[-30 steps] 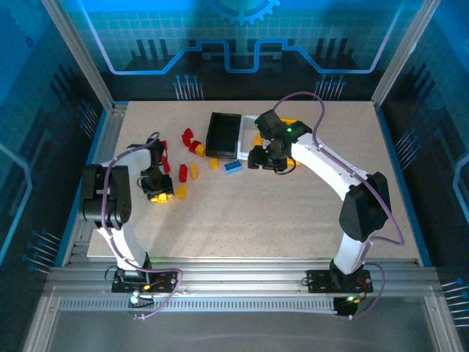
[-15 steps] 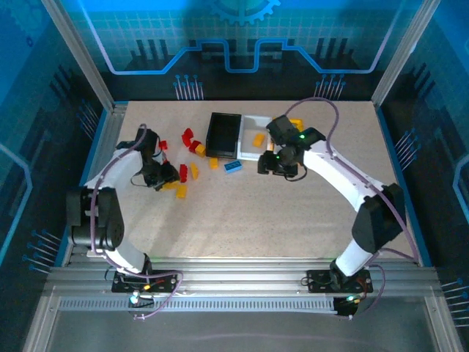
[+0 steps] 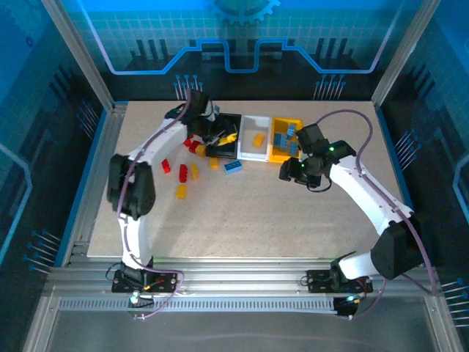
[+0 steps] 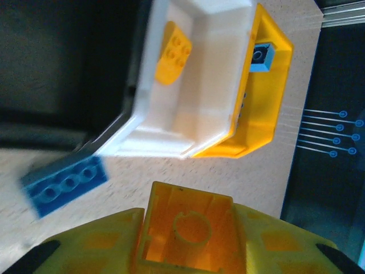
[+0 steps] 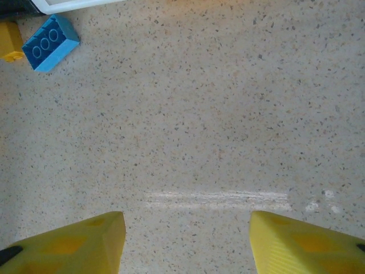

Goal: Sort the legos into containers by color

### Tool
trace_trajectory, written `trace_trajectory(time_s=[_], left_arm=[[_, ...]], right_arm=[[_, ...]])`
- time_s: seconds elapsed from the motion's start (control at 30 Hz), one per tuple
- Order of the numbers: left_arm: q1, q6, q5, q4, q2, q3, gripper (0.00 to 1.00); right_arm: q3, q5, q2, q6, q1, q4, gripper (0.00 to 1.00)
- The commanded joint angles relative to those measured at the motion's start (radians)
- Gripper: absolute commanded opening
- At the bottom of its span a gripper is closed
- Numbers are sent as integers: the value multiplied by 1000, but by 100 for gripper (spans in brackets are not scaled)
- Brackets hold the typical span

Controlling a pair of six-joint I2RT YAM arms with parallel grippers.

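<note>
Three bins stand in a row at the far side of the table [image 3: 242, 220]: a black bin [image 3: 227, 125], a white bin [image 3: 253, 152] and a yellow bin [image 3: 277, 155], side by side. The left gripper [image 4: 191, 245] is up by the black bin and pinches one held yellow brick [image 4: 188, 220] between its fingers. The left arm [image 3: 157, 143] reaches across the loose bricks and hides some of them. The right gripper [image 5: 185, 234] is open with nothing in it, well above bare table near the yellow bin.

One yellow piece [image 4: 173, 44] lies in the white bin. Blue pieces [image 3: 290, 133] lie in the yellow bin, but I cannot count them. One blue brick [image 3: 233, 166] lies on the table just in front of the black and white bins. Left of it are at least three loose yellow bricks [image 3: 194, 171] and at least three red bricks [image 3: 183, 173].

The table is tan with dark specks and has one white streak of reflected light. Metal posts [image 3: 80, 51] and blue-lit walls [image 3: 234, 37] stand around it.
</note>
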Motion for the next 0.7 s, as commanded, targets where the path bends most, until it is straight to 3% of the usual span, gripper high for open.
trace_trajectory(time_s=[0.0,0.1,0.27,0.5,0.67], left_arm=[[-28,-76,40,18,111,156,35],[-53,-89,40,-7,226,307,36],[-77,-109,44,-72,380,529,46],[-76,-150,50,-43,402,575,60],[-76,-97,47,-80,331,539,65]], right_arm=[[-32,-13,-36,-4,-20,-23,61],[-52,-14,-56,-6,-31,-24,61],[-62,-20,-75,-19,-57,-32,61],[-53,-18,-75,-43,-65,-37,61],[-37,-35,-56,-41,-55,-22,61]])
